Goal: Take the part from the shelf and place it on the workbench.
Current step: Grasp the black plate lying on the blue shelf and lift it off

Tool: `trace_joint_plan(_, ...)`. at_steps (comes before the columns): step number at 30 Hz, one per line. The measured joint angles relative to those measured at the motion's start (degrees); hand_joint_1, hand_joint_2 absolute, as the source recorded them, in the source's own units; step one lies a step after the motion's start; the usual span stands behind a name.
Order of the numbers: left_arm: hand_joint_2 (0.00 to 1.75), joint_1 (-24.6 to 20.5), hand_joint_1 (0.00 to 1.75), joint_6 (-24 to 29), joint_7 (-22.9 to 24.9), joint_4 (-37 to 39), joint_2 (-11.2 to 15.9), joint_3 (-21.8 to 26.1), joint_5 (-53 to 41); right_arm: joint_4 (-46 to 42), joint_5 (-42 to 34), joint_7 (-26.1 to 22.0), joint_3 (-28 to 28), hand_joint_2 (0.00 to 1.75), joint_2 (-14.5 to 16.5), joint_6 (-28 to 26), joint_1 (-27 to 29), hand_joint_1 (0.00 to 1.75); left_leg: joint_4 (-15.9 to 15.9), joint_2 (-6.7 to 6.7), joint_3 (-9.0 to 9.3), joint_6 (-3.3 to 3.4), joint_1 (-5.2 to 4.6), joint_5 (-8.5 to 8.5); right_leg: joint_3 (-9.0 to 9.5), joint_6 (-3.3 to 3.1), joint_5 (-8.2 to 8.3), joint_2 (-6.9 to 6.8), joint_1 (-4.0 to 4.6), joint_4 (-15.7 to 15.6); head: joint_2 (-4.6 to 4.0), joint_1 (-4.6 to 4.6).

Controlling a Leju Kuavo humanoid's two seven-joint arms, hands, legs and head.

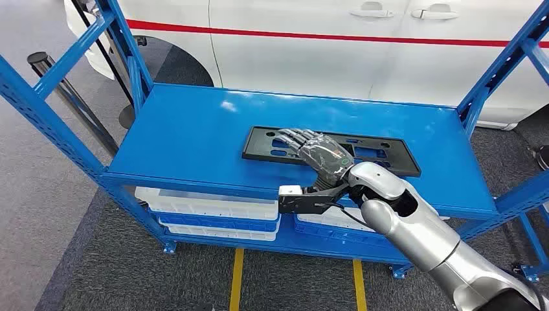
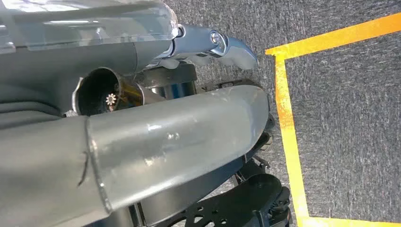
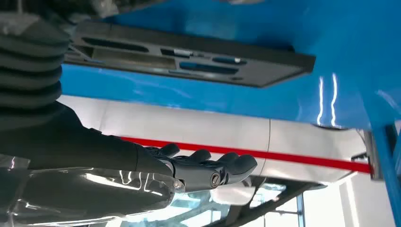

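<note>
While the black part [image 1: 330, 151] is lying flat on the blue shelf [image 1: 188, 136], the right hand [image 1: 317, 154] is hovering over it, fingers stretched apart, gripping nothing.

The flat part [image 1: 330, 152] lies on the top shelf [image 1: 194, 136], right of its middle. The right hand [image 1: 317, 154] hangs over the part. Bins [image 1: 207, 210] sit on the lower shelf; a car [image 1: 324, 45] stands behind.

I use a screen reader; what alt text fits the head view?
The right robot hand reaches over a flat black slotted part lying on the top of a blue shelf. White trays sit on the level below, and a white car with a red stripe stands behind.
</note>
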Motion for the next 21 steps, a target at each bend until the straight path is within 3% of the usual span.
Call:
trace_joint_plan(4,0.00,-0.15,0.00,-0.35,-0.26,0.09,0.06,-0.07,0.75,1.10,0.13,0.00,1.45,1.75,-0.22,0.38,-0.35,0.00,0.02,-0.01,-0.10,0.58,-0.32,0.07,0.00,0.55,0.12,-0.01,-0.30,-0.13,0.00,0.00)
trace_joint_plan(7,0.00,-0.36,0.00,-1.48,-0.50,0.15,0.05,-0.27,1.53,2.03,0.14,0.05,2.44,1.75,-0.43,0.36,-0.74,0.00,-0.90,0.07,0.22,1.53,-0.01,0.66,-0.73,1.09,-0.83,-0.02,-0.39,1.23,0.00,0.03)
trace_joint_plan(8,0.00,-0.46,0.00,-2.86,-0.50,0.15,0.07,-0.45,1.79,2.34,0.14,0.11,2.75,1.75,-0.53,0.35,-0.86,0.00,-1.19,0.12,0.33,1.79,0.13,0.86,-1.88,1.15,-2.00,-0.01,-0.32,3.49,0.00,0.05)
trace_joint_plan(10,0.00,-0.61,0.00,-5.49,-0.38,0.15,0.11,-0.90,2.10,2.97,0.16,0.23,3.36,1.75,-0.68,0.36,-0.93,0.00,-1.25,0.17,0.29,2.00,0.14,0.91,-6.01,1.08,-5.03,0.01,-0.10,11.13,0.00,0.05)
trace_joint_plan(11,0.00,-0.66,0.00,-5.89,-0.38,0.15,0.14,-1.10,2.16,3.28,0.18,0.30,3.63,1.75,-0.71,0.36,-0.85,0.00,-1.22,0.14,0.29,2.04,0.12,0.84,-8.14,0.99,-5.81,0.03,0.05,14.59,0.00,0.05)
trace_joint_plan(12,0.00,-0.70,0.00,-5.85,-0.37,0.15,0.14,-1.23,2.23,3.59,0.21,0.34,3.88,1.75,-0.72,0.36,-0.77,0.00,-1.20,0.07,0.37,2.06,0.10,0.73,-9.56,0.83,-5.47,0.03,0.19,16.36,0.00,0.05)
trace_joint_plan(13,0.00,-0.73,0.00,-5.83,-0.37,0.15,0.15,-1.32,2.32,3.86,0.25,0.40,4.08,1.75,-0.73,0.35,-0.72,0.00,-1.16,-0.02,0.56,2.04,0.07,0.57,-9.88,0.55,-3.90,0.04,0.38,15.78,0.00,0.06)
trace_joint_plan(16,0.00,-0.79,0.00,-5.85,-0.32,0.16,0.13,-1.52,2.66,4.43,0.40,0.51,4.58,1.75,-0.73,0.19,-0.80,0.00,-1.11,-0.25,1.32,1.78,-0.01,-0.24,-6.32,-1.10,3.12,0.31,1.27,5.58,0.00,-0.04)
trace_joint_plan(18,0.00,-0.83,0.00,-5.85,-0.46,0.17,0.11,-1.69,3.00,4.70,0.44,0.57,4.78,1.75,-0.72,-0.02,-0.89,0.00,-1.08,-0.26,1.22,1.34,0.17,-0.60,-4.60,-2.05,4.11,0.38,1.84,1.41,0.00,-0.18)
trace_joint_plan(21,0.00,-0.93,0.00,-5.83,-0.75,0.19,0.20,-1.91,3.53,4.80,0.46,0.73,4.86,1.75,-0.71,-0.45,-0.97,0.00,-1.13,-0.01,1.14,0.55,0.12,-1.08,-3.55,-2.49,3.49,0.08,1.62,-0.62,0.00,-0.17)
